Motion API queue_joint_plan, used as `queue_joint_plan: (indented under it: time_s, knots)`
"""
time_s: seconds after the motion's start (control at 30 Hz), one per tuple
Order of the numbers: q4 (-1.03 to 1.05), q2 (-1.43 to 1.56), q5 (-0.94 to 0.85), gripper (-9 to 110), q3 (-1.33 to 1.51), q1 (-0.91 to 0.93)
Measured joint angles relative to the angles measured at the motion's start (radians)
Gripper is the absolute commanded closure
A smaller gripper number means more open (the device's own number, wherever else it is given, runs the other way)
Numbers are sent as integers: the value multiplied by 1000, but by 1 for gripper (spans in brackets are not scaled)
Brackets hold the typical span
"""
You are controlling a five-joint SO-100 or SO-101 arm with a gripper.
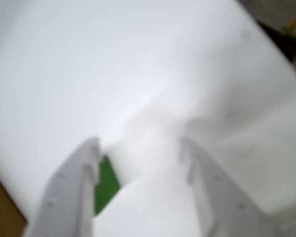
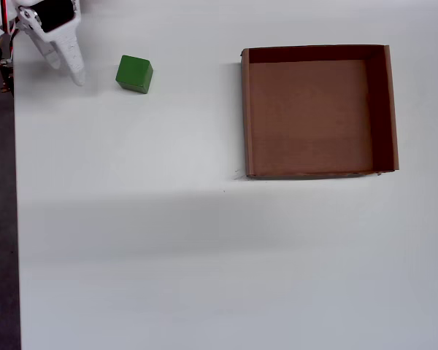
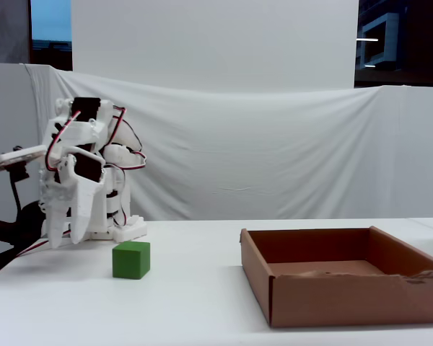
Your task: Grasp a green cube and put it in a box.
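Brown cardboard box (image 2: 391, 109) holds nothing; green cube (image 2: 134, 74) sits outside; jaws apart, gripping nothing.

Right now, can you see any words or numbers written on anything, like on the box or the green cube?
None: there is no writing that can be read in any view.
The green cube: plain faces, no letters or numbers.
The box: plain brown cardboard inside and out, no print or label showing.
The tool and the white arm: no markings I can read; the wrist view is too blurred to tell.
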Motion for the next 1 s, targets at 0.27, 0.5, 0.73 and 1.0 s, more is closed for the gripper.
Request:
queue_joint_plan:
  time_s: [0.27, 0.5, 0.73, 1.0]
  knots:
    - [0, 3, 0, 80, 0, -44]
    - [0, 3, 0, 80, 0, -44]
    - [0, 3, 0, 80, 0, -44]
    - [0, 3, 0, 80, 0, -44]
